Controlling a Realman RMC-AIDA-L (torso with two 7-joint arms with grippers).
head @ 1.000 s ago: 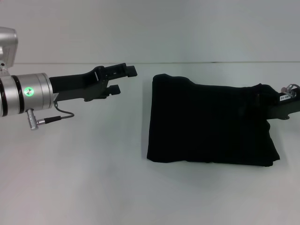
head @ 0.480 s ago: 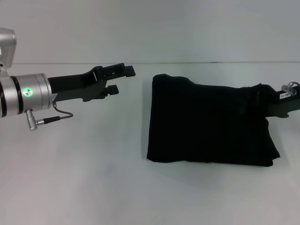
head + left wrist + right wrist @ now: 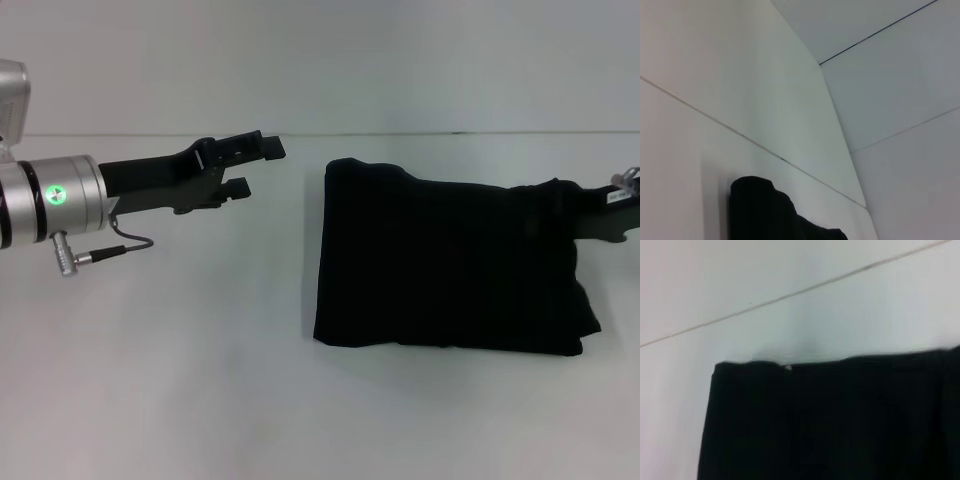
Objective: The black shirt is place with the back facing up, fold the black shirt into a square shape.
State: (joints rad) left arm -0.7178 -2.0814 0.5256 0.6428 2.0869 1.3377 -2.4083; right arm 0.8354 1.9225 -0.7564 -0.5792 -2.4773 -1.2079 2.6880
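A: On the white table, right of centre, lies the black shirt, already a compact rectangle, wider than deep, back up, no lettering showing. Its right edge looks lumpy, layers not flush at the near-right corner.

B: Where are my arms?

A: My left gripper hangs well to the left of the shirt, apart from it, pointing at it, fingers spread with a clear gap and nothing between them. My right gripper sits at the shirt's far-right corner, mostly out of frame. Its fingers are nearly shut, but I cannot tell whether cloth is in them.

B: Stage?

A: My judgement: late. One more fold, left to right or the reverse, might make it square.

B: Risks?

A: Two. If my right gripper has hold of cloth at that corner and pulls away, it could drag the top layer and undo the stack. If my left pinches only the upper ply at the left edge, the layers may slide apart and leave a skewed shape.
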